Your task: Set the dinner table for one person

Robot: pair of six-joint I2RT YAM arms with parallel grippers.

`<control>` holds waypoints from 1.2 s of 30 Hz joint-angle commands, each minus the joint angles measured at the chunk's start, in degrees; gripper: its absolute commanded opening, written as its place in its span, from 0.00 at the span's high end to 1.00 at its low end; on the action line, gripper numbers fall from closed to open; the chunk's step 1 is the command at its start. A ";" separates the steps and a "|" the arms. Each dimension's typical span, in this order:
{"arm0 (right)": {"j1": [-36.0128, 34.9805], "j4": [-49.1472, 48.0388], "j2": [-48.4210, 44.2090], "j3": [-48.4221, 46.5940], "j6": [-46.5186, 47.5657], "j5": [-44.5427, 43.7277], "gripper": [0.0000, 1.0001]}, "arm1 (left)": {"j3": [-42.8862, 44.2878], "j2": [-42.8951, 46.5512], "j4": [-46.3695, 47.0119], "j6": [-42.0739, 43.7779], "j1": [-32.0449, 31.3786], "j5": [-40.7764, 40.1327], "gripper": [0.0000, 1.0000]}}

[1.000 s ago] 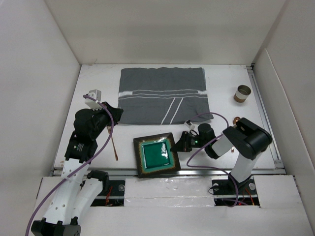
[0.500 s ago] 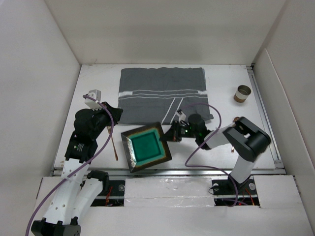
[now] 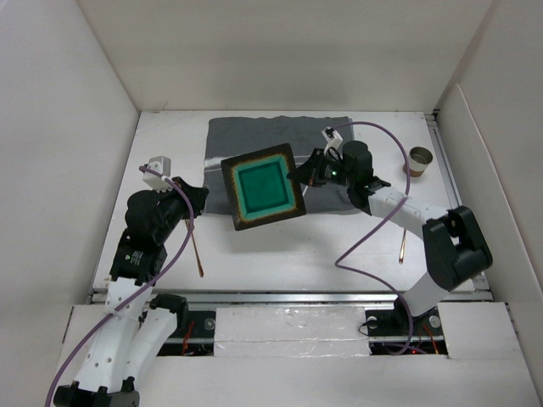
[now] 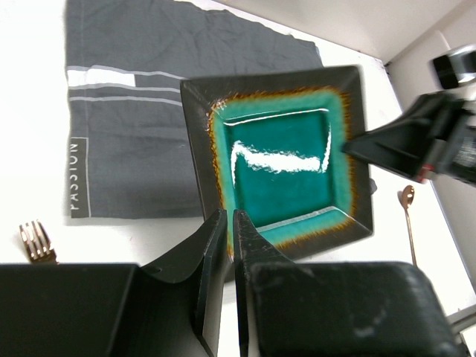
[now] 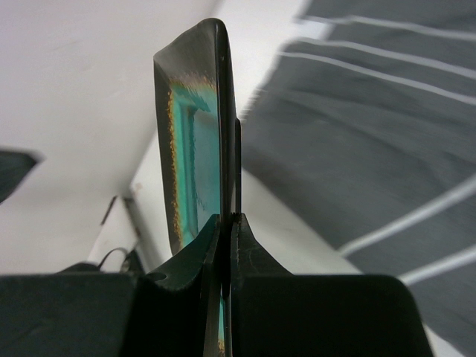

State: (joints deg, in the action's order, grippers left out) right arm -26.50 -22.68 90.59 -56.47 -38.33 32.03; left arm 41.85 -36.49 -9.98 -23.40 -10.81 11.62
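A square plate point(image 3: 263, 186) with a teal centre and dark brown rim hangs tilted above the near left part of the grey striped cloth point(image 3: 280, 134). My right gripper point(image 3: 301, 174) is shut on the plate's right rim; in the right wrist view the plate point(image 5: 195, 126) stands edge-on between the jaws of that gripper point(image 5: 227, 219). My left gripper point(image 3: 199, 197) is shut and empty, left of the plate, over the white dinner table point(image 3: 280, 254). In the left wrist view the plate point(image 4: 282, 160) shows beyond the closed left gripper point(image 4: 227, 223).
A copper fork point(image 3: 197, 250) lies on the table by the left arm, and it also shows in the left wrist view point(image 4: 36, 242). A copper spoon point(image 3: 401, 246) lies at the right. A small cup point(image 3: 419, 161) lies at the far right. White walls surround the table.
My right gripper has lifted the plate from the table's near edge and carried it away, up over the cloth. The left arm has barely moved.
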 commanded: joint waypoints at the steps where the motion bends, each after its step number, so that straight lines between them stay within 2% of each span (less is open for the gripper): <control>1: 2.58 -5.71 2.22 -6.19 -4.46 3.56 1.00 | 3.24 1.25 0.40 0.28 -0.18 -2.38 0.94; 6: 4.70 -10.97 8.37 -11.11 -9.74 3.30 1.00 | 3.15 1.33 0.31 -0.07 -0.18 -3.35 0.94; 7: 5.23 -12.12 10.55 -12.43 -12.36 3.30 1.00 | 3.42 1.16 0.48 -0.07 -0.18 -3.36 0.90; 8: 5.23 -13.87 11.71 -13.13 -13.60 3.30 1.00 | 3.59 0.90 0.57 -0.07 -0.18 -3.18 0.77; 11: 5.76 -13.80 16.54 -17.61 -15.55 2.42 1.00 | 3.24 1.33 1.80 -0.07 -0.18 -1.52 0.62; 15: 7.95 -16.08 21.11 -20.87 -19.93 3.12 1.00 | 3.33 1.07 1.89 -0.07 -0.18 -1.69 0.62; 20: 9.89 -13.72 26.04 -26.49 -21.44 4.71 1.00 | 2.98 1.07 1.72 0.02 -0.18 -1.86 0.63; 25: 11.73 -7.93 28.24 -30.53 -18.90 5.76 1.00 | 2.89 1.51 1.63 0.02 -0.18 -2.04 0.63; 36: 12.88 -2.37 34.83 -37.22 -16.25 10.41 1.00 | 2.80 1.33 1.63 0.11 -0.18 -2.04 0.63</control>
State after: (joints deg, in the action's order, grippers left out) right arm -13.43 -18.31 127.15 -87.81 -51.83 34.50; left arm 42.78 -35.81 -10.55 -23.57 -10.81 9.39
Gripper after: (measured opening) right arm 0.079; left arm 0.374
